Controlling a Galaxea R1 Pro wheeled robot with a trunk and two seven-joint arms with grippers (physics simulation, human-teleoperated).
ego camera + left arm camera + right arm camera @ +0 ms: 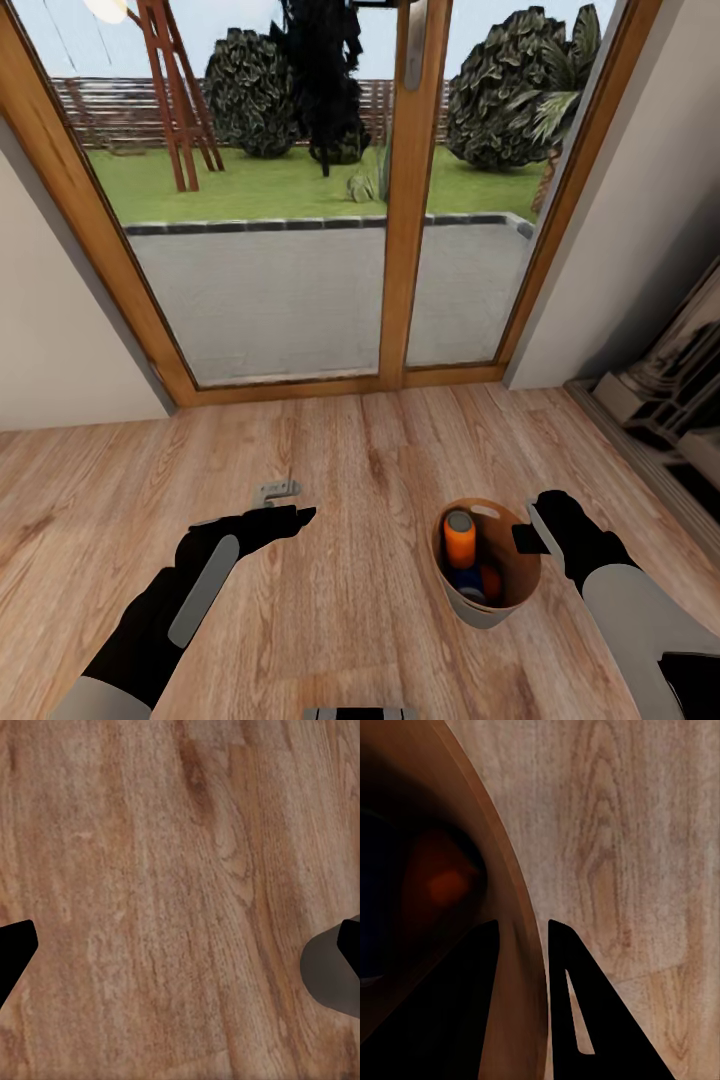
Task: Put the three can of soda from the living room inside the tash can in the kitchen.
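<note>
The tash can (482, 612) hangs a little above the wood floor at the lower right of the head view, grey outside and coppery-brown inside. It holds three cans of soda: one orange can (460, 540) upright, a dark blue one (466, 580) and another orange one (491, 582) lower down. My right gripper (530, 535) is shut on the bin's rim. In the right wrist view its fingers (585, 1005) straddle the brown wall (487, 855), with an orange can (439, 881) dim inside. My left gripper (300, 515) is open and holds nothing, over bare planks (180, 870).
A wood-framed glass patio door (405, 200) stands straight ahead, with a garden beyond it and white walls on both sides. Dark furniture (670, 390) lines the right edge. A small grey metal piece (277, 491) sits just beyond the left gripper. Open plank floor lies between the arms.
</note>
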